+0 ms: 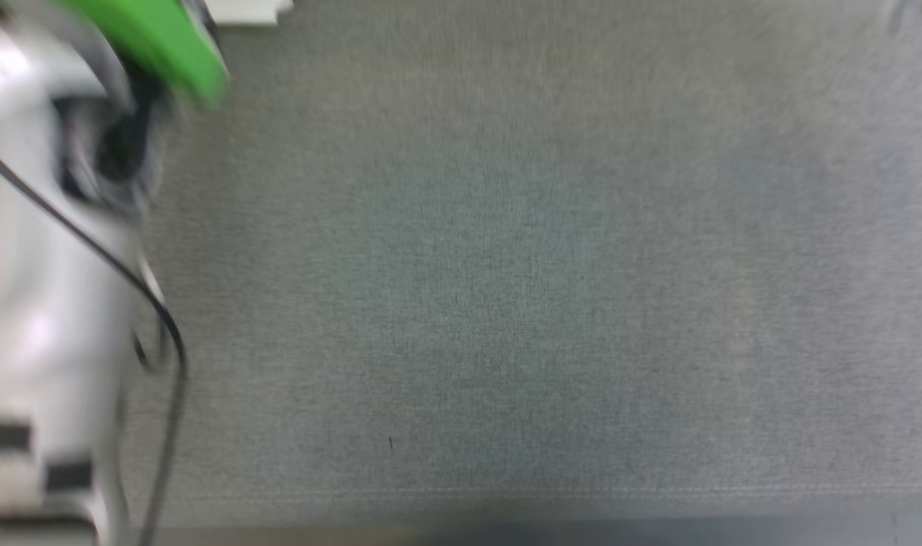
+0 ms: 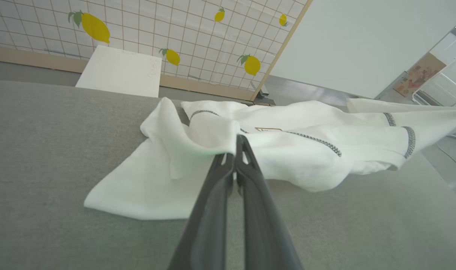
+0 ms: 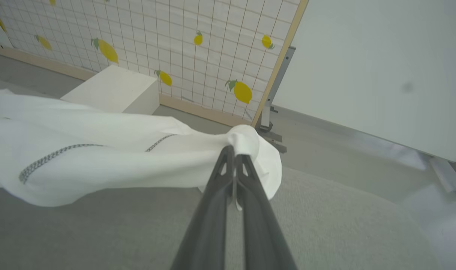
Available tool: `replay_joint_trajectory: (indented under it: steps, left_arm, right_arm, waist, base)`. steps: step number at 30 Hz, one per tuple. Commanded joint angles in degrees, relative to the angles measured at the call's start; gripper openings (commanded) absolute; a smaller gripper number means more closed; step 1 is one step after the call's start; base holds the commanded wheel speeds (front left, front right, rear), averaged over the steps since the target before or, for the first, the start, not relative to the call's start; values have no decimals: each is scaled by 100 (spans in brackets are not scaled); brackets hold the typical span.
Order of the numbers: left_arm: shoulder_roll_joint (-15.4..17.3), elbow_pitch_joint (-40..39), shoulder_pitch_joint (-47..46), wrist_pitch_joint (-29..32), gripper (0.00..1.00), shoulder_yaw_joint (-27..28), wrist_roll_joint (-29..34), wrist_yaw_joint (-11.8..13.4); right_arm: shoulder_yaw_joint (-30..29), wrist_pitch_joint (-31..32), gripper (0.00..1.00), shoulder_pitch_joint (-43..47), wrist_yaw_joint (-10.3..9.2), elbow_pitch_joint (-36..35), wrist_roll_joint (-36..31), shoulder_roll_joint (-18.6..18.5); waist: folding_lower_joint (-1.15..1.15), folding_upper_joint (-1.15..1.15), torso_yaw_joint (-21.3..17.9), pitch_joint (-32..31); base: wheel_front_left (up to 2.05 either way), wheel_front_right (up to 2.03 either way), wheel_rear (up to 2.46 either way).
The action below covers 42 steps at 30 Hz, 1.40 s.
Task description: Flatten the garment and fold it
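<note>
Nearby: white box (image 2: 119, 71) | lemon-print screen (image 2: 198, 33) behind garment (image 2: 288, 150) | grey table (image 2: 44, 150)

The head view is smeared by motion blur, the grey surface (image 1: 506, 303) and pale arm (image 1: 44, 303) both soft. The 2 wrist views are sharp and evenly bright, with faint soft shadows under the white shirt (image 2: 306, 157) and wide-angle bending toward the edges.

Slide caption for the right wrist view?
Right gripper pinches a bunched edge of the white T-shirt over the grey surface.
</note>
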Motion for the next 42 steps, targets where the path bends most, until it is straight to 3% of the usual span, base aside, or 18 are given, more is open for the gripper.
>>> replay_joint_trajectory:
  steps: [1,5,8,13,17,22,30,42]
  left_arm:
    - [32,-224,447,121,0,-52,-92,-2]
    - [54,-959,1770,486,0,-162,-330,186]
    - [37,-1374,2686,613,0,-240,-449,353]
    - [-47,-1727,3990,656,0,-335,-673,536]
    - [-77,-1760,4635,556,0,-355,-706,649]
    - [-101,-1780,5227,588,0,-428,-780,759]
    - [39,-1756,5829,701,0,-479,-748,954]
    - [-70,-1508,5803,580,0,-665,-602,969]
  right_arm:
    - [-44,282,0,501,-11,-315,145,-98]
    - [-309,1268,0,2193,-11,-1543,310,-233]
    - [-640,1799,0,3372,-11,-2381,362,-67]
    - [-1259,2283,0,5020,-11,-3380,292,582]
    - [-1621,2372,0,5844,-11,-3720,134,1019]
    - [-1922,2340,0,6454,-11,-3732,162,1277]
    - [-2328,2257,0,6941,-11,-3216,440,1316]
    - [-2296,1624,0,6754,-11,-2082,589,1317]
  waist:
    - [0,0,118,-703]
    - [0,0,169,-1107]
    - [0,0,182,-1323]
    - [0,0,214,-1605]
    - [0,0,207,-1777]
    - [0,0,205,-1939]
    - [0,0,250,-2109]
    - [0,0,287,-2111]
  base:
    - [0,0,0]
    - [0,0,0]
    - [0,0,0]
    - [0,0,0]
    - [0,0,0]
    - [0,0,0]
    - [0,0,0]
    - [0,0,0]
